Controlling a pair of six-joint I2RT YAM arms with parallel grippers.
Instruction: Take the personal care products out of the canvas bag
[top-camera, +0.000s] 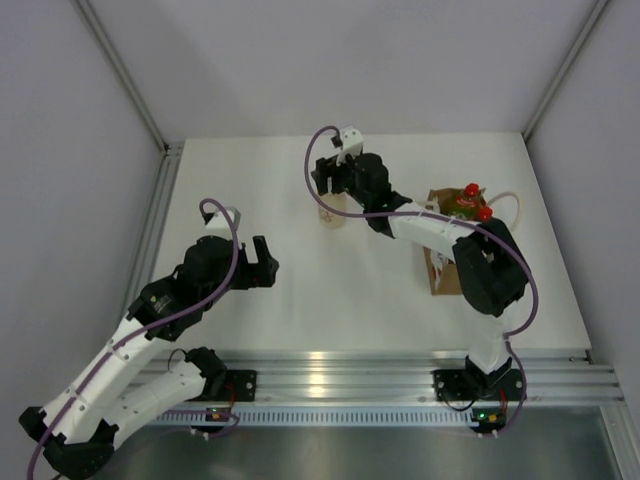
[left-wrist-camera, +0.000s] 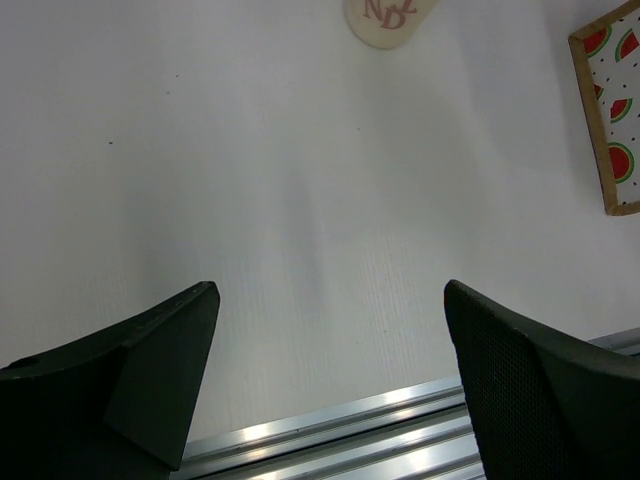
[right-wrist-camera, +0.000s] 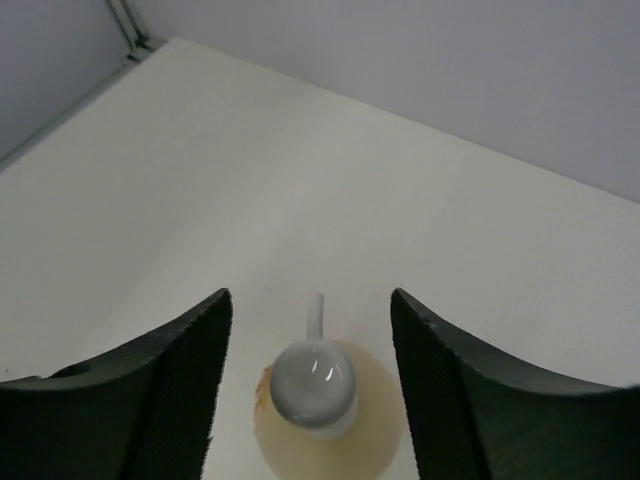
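On the worktop, right of centre, the bag stands with two red caps showing at its mouth, so it is judged not yet emptied. The right arm reaches left to about the middle of the worktop. Its hand points almost level over the cream bottle, fingers spread clear on both sides: released, the bottle upright and well apart from the bag. The left hand hovers near the front rail, open and empty, apparently standing by.
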